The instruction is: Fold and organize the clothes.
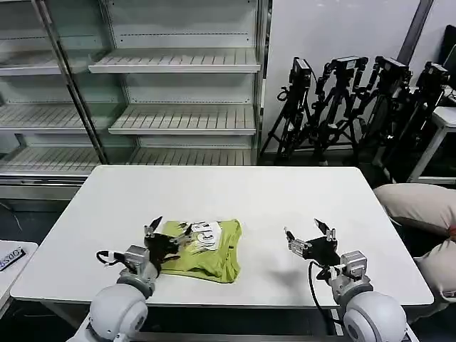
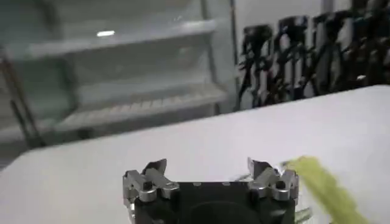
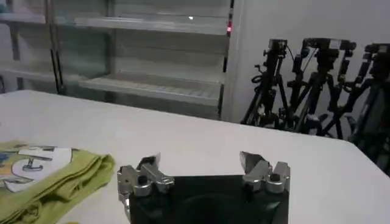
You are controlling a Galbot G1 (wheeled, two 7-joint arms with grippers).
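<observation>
The folded T-shirt (image 1: 202,251) lies near the table's (image 1: 235,192) front edge, long axis nine-to-three, clear of the spread, empty left gripper (image 1: 165,234) at its nine o'clock, while the spread right gripper (image 1: 308,235) waits well apart at three.

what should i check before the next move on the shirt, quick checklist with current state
1. Left gripper open: ok, jaws spread at the T-shirt's left edge.
2. Right gripper open and off the cloth: ok, over bare table.
3. Shirt folded compact: ok, a small bundle, white printed patch on top.
4. Edges squared: not ok, the outline looks uneven.
5. Left fingers clear of the fabric: ok, raised above it.
</observation>
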